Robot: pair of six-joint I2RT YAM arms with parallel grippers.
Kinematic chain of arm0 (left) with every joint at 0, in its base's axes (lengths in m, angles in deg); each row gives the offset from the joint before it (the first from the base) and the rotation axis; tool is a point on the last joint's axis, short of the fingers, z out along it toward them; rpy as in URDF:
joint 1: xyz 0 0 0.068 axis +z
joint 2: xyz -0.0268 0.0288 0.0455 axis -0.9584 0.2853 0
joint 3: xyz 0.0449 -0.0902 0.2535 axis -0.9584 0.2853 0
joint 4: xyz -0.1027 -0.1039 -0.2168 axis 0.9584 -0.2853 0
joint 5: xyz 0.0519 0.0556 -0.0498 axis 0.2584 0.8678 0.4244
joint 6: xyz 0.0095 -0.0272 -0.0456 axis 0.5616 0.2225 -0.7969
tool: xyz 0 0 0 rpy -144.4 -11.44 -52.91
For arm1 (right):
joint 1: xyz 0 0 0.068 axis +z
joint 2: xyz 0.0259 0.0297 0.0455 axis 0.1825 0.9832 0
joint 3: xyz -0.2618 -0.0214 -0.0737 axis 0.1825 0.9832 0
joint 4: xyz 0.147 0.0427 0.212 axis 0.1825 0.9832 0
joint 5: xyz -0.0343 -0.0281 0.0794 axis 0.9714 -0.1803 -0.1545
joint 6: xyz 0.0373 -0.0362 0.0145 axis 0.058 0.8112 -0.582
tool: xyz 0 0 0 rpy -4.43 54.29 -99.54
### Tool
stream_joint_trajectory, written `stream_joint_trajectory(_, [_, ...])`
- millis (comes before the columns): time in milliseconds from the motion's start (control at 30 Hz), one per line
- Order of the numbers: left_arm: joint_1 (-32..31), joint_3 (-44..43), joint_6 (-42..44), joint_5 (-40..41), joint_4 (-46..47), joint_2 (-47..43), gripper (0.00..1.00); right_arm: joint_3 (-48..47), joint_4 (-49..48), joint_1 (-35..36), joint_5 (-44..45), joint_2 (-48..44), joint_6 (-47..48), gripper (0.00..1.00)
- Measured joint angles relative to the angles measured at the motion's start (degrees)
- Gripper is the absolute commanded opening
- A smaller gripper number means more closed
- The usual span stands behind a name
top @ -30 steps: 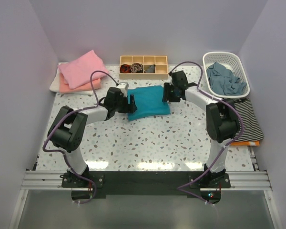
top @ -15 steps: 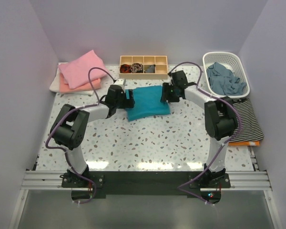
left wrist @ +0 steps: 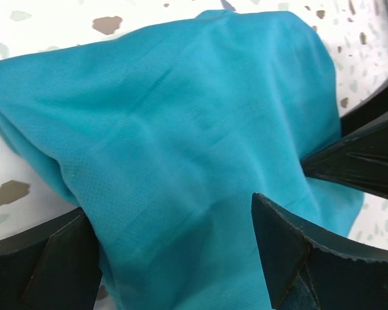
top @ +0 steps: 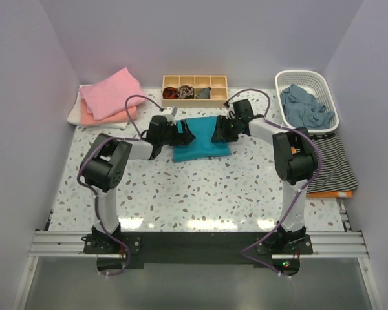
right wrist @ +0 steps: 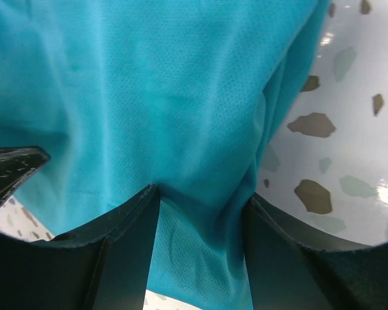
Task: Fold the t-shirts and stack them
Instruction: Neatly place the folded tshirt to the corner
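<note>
At the far middle of the bench (top: 200, 187), the teal t-shirt (top: 202, 143) lies as a folded, slightly rumpled rectangle between my two claws. Its cloth is a fine matte knit with soft creases running across it. My left claw (left wrist: 174, 258) is open around a thick fold at the shirt's left edge, and cloth fills the gap between the black fingers (left wrist: 297, 258). My right claw (right wrist: 200, 258) is part open around the right edge, where the fabric puckers. The bench is white speckled terrazzo.

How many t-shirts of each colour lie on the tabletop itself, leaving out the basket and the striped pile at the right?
Teal t-shirt: 1
Pink t-shirt: 1
Peach t-shirt: 1
White t-shirt: 1
Total: 4
</note>
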Motion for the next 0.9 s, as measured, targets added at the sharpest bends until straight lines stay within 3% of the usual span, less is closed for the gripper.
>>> stream_joint_trajectory(100, [0.0, 0.0, -1.6, -2.7, 3.1, 1.4, 0.83, 1.0, -1.6, -0.2, -2.8, 0.0, -0.3, 0.56])
stream_joint_trajectory(200, [0.0, -0.3, -3.4, -5.5, 7.1, 3.5, 0.65, 1.4, -2.3, -0.3, -4.5, 0.0, -0.5, 0.56])
stream_joint_trajectory(233, [0.0, -0.6, -4.2, -6.4, 8.2, 4.3, 0.56, 1.5, -2.5, -0.3, -5.1, 0.0, -0.5, 0.56])
stream_joint_trajectory(267, [0.0, -1.0, -4.9, -7.3, 9.3, 5.3, 0.37, 1.6, -2.5, -0.3, -5.5, 0.0, -0.6, 0.55])
stream_joint_trajectory(333, [0.0, -2.1, -6.4, -8.8, 10.5, 7.3, 0.23, 1.7, -2.6, -0.3, -6.1, 0.0, -0.7, 0.56])
stream_joint_trajectory(367, [0.0, -2.6, -6.9, -9.6, 10.8, 8.3, 0.06, 1.8, -2.6, -0.3, -6.3, 0.0, -0.7, 0.55])
stream_joint_trajectory(400, [0.0, -2.9, -7.4, -10.2, 11.2, 9.2, 0.00, 1.9, -2.6, -0.3, -6.5, 0.0, -0.7, 0.55])
stream_joint_trajectory(633, [0.4, -6.0, -6.6, -11.7, 7.2, 9.7, 0.00, 2.4, -2.4, -0.2, -5.1, -0.6, -1.0, 0.55])
stream_joint_trajectory(900, [0.9, -16.6, 8.0, -5.1, -15.5, 2.6, 0.00, 8.7, 2.7, 0.1, 9.6, -11.0, -1.0, 0.57])
